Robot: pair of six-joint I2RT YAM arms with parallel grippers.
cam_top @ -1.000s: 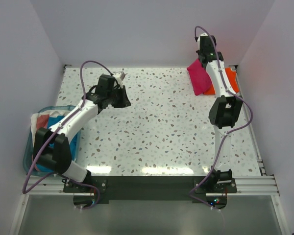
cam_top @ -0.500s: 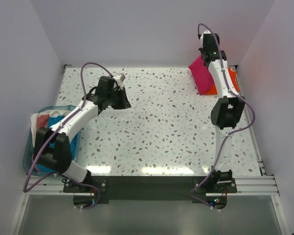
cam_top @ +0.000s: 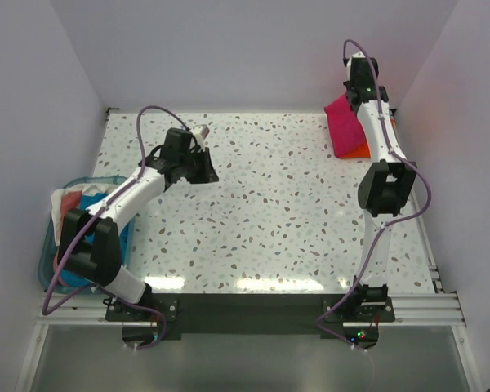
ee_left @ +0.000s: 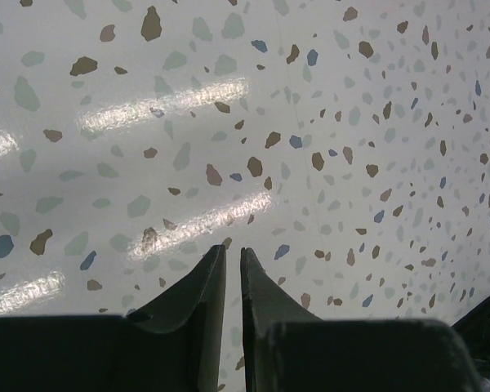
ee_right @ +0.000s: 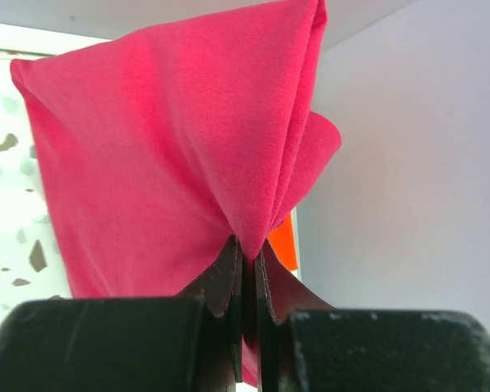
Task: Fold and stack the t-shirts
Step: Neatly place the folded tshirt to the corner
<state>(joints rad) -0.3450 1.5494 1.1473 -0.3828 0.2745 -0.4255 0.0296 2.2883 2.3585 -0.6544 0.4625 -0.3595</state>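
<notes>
At the left edge of your top view, a blue-rimmed basket [cam_top: 46, 245] of mixed cloth sits beside the speckled table [cam_top: 269, 212].

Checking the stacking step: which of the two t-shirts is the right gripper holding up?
The pink t-shirt: the right gripper is shut on its cloth. The orange t-shirt lies on the table beneath it, ungripped.

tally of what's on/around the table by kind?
T-shirts at far right: 2, pink shirt held up by the right gripper, orange shirt under it
Basket of mixed cloth at left edge: 1, contents not countable
Arms: 2, left gripper holds nothing
Total: 5
</notes>
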